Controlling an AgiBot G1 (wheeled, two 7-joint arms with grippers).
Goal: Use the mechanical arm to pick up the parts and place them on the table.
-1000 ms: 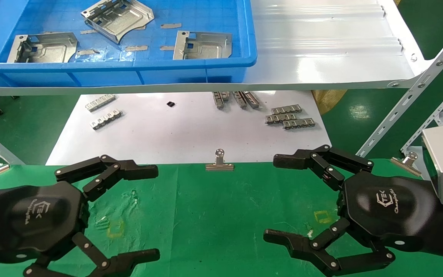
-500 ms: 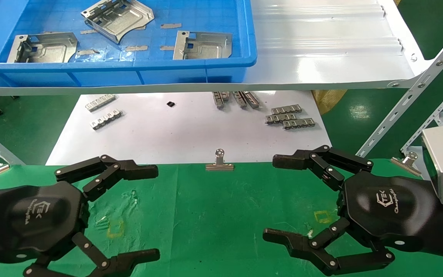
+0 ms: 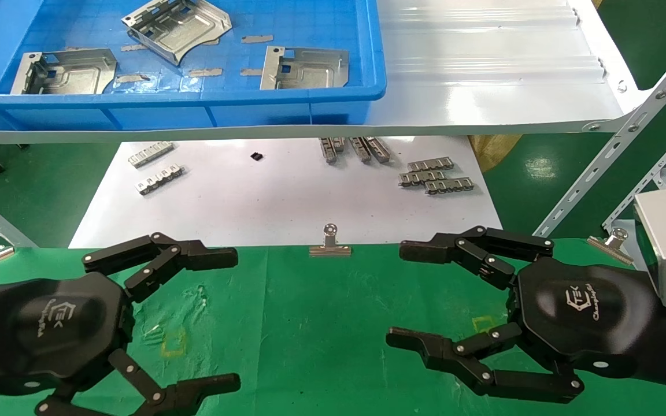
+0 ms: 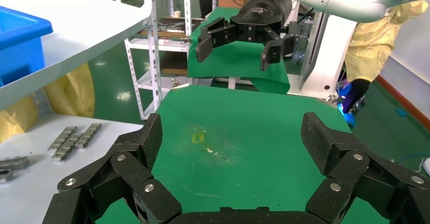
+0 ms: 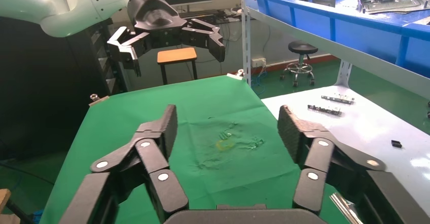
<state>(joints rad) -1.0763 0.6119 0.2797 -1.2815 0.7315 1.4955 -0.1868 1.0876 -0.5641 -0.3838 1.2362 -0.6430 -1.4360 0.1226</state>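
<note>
Green table [image 3: 321, 323], 3 parts [image 3: 304, 68] in bin, 2 empty grippers [image 3: 405, 297]

A factory assembly floor — slotted-steel racking [image 3: 610, 167] carries a glossy white shelf [image 3: 483, 86] and a blue parts bin [image 3: 194, 104] of stamped metal plates [image 3: 304, 68], above a green-clothed counter [image 3: 321, 323] and green epoxy floor [image 3: 32, 185] — a worker in a yellow smock [image 4: 375, 36] stands nearby.
</note>
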